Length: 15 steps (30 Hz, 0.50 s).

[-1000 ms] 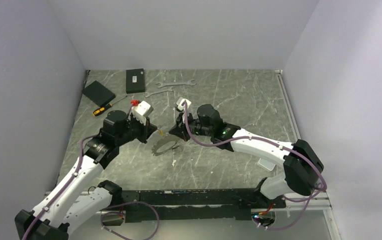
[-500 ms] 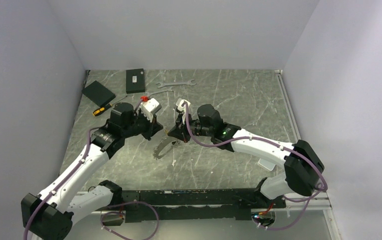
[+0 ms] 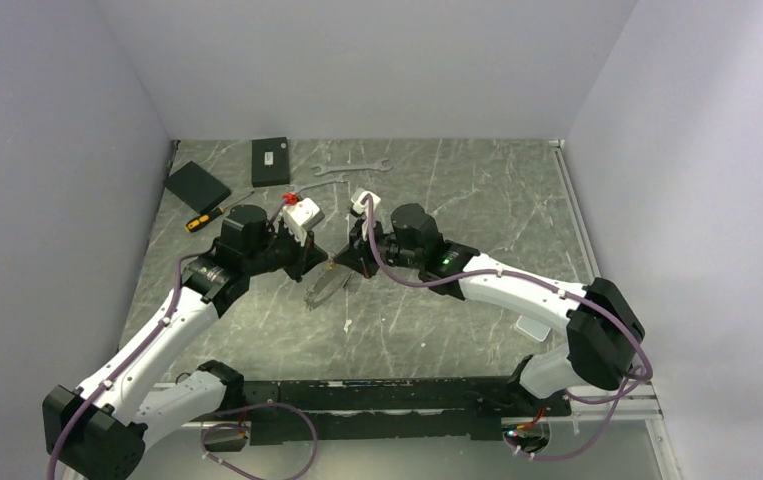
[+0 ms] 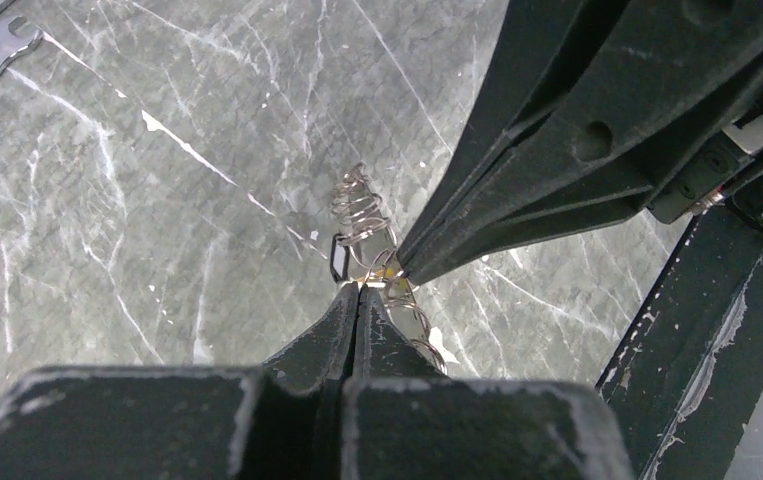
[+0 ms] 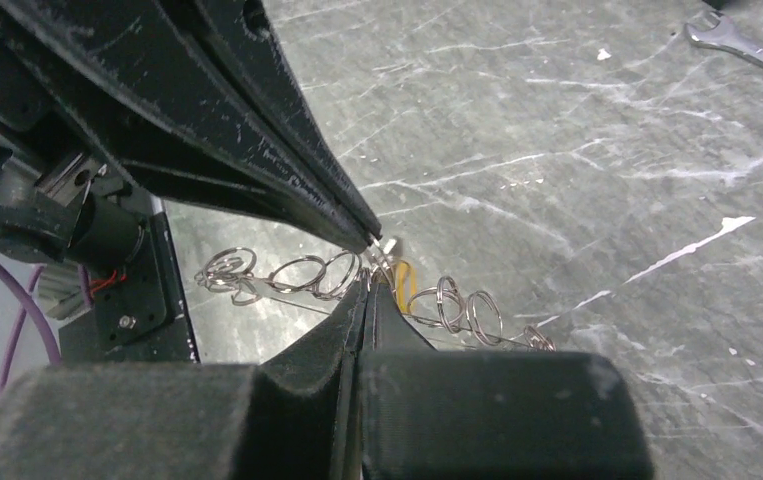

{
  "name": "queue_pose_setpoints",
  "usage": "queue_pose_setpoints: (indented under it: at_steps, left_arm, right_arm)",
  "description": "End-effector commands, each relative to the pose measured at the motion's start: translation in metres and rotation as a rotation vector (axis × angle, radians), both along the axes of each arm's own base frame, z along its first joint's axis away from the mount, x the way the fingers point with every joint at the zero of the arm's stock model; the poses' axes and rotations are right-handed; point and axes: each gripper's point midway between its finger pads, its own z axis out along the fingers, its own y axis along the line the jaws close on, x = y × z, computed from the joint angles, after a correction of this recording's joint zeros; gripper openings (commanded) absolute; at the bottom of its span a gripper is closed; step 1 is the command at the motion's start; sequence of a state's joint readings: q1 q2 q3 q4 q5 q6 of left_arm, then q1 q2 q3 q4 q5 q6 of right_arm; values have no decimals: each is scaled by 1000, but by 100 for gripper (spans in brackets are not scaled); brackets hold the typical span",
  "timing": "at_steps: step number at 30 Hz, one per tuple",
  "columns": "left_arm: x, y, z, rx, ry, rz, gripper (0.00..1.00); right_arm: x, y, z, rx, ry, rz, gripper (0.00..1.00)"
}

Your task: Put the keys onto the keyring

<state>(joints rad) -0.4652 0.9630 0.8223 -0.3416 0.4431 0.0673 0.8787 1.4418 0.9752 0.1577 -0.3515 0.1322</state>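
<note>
- No text, brand, number or sign reads clearly in any view.
- The black box (image 3: 270,161) carries a small pale label (image 3: 270,157), which is too small to make out from above.

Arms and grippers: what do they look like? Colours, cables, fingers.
Left arm and right arm: white link shells, black joint housings, purple cables. Left gripper and right gripper: scuffed matte-black fingers tapering to narrow tips. White camera block on each wrist; small green light on the right arm.
</note>
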Motion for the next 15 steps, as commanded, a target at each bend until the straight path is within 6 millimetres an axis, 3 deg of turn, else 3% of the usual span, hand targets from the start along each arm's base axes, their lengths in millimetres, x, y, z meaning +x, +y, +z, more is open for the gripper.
queue_pose_setpoints:
  at_steps: [1,15]
  left_arm:
    - [-4,-3,8,-19,-28,-39,0]
    - [-6,-4,6,-15,-13,-42,0]
  right_arm:
    - [14,6,32,60,-33,-57,0]
    - [17,5,36,52,-12,-87,0]
